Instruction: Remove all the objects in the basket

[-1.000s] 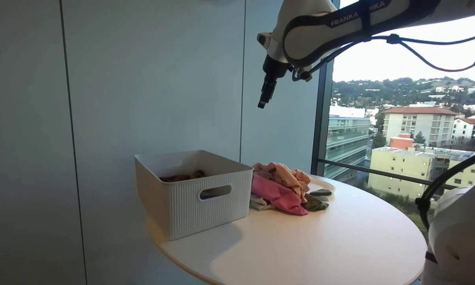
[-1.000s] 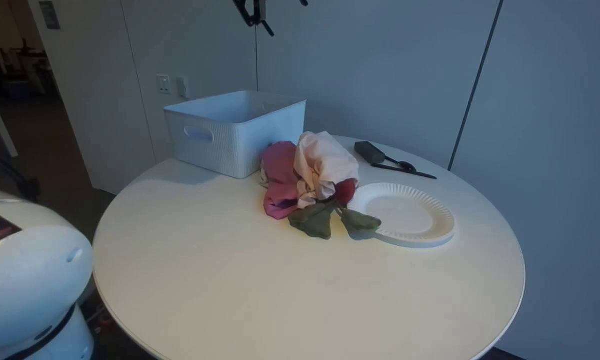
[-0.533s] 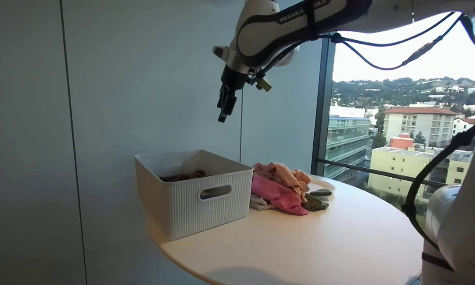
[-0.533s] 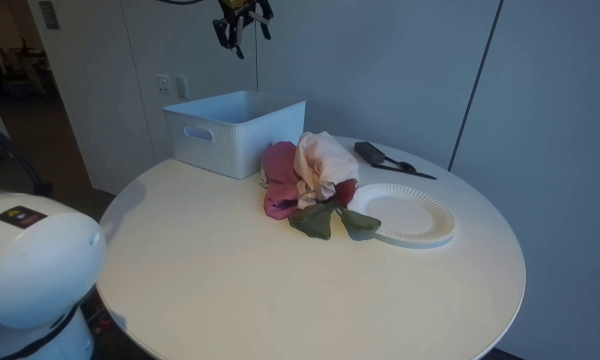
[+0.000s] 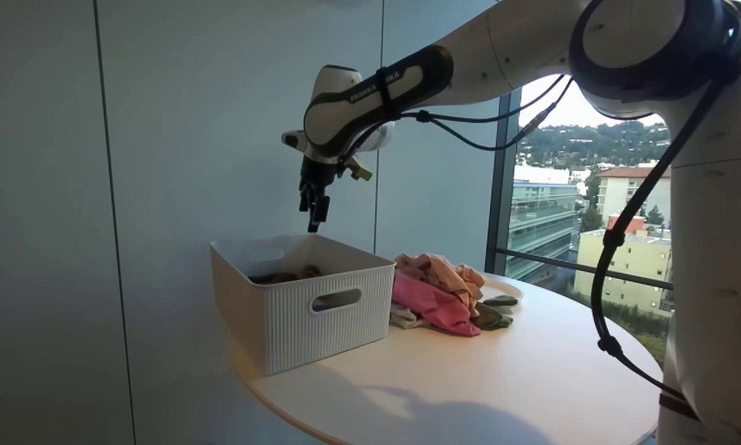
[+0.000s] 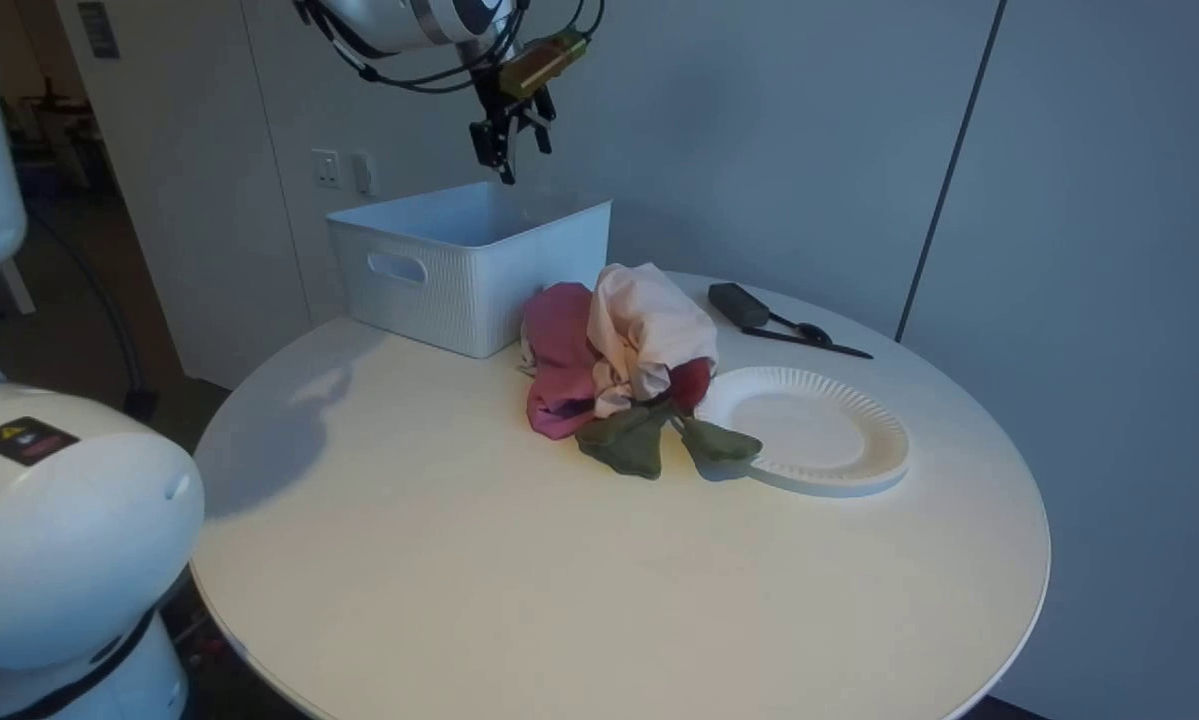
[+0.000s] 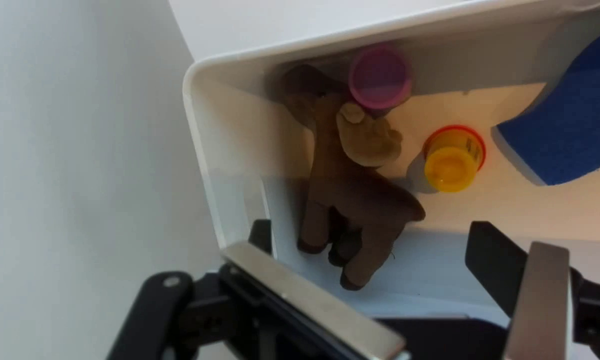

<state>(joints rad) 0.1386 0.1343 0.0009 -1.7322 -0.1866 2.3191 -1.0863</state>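
The white ribbed basket (image 5: 327, 327) stands on the round table and also shows in the other views (image 6: 409, 290) (image 7: 203, 160). In the wrist view it holds a brown stuffed moose (image 7: 360, 195), a purple-lidded tub (image 7: 380, 77), a small yellow tub (image 7: 452, 167) and a blue flat piece (image 7: 570, 115) cut off by the frame edge. In an exterior view only a brown top of the moose (image 5: 283, 276) shows above the basket's rim. My gripper (image 7: 371, 242) is open and empty, just above the basket in both exterior views (image 5: 311, 217) (image 6: 525, 162).
A pile of pink, peach and green cloth (image 5: 432, 303) lies against the basket's side. A white paper plate (image 6: 884, 430) and black utensils (image 6: 749, 305) lie beyond it. A wall (image 5: 240, 123) stands close behind the basket.
My gripper has moved across towards the basket and come down, from high over the cloth side to just above the basket's opening. The basket and cloths have not moved.
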